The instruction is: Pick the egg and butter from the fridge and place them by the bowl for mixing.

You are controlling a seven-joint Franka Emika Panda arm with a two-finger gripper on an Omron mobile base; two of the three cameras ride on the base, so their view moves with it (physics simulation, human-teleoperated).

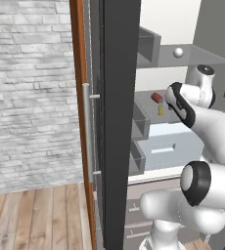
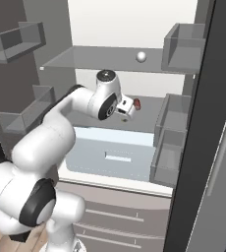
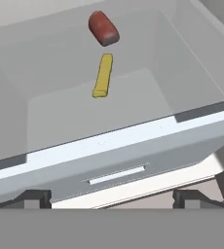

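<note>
The fridge [image 1: 119, 122] stands open before me. The butter [image 3: 103, 75], a thin yellow bar, lies on the middle glass shelf, also seen as the butter [image 1: 160, 109] from the left base. A small white egg [image 2: 141, 57] rests on the upper glass shelf, and the same egg [image 1: 178, 52] shows from the other side. My gripper [image 3: 111, 199] hovers in front of and above the butter, open, its fingertips [image 3: 36, 198] wide apart with nothing between them. In the right base view the gripper [image 2: 128, 109] reaches in over the middle shelf. The bowl is out of view.
A dark red rounded item [image 3: 103, 28] lies just beyond the butter. Below the shelf sits a pale grey drawer [image 3: 114, 165]. Grey door shelves [image 2: 171, 142] flank the opening on the right. A brick wall [image 1: 31, 88] and wooden floor lie to the left.
</note>
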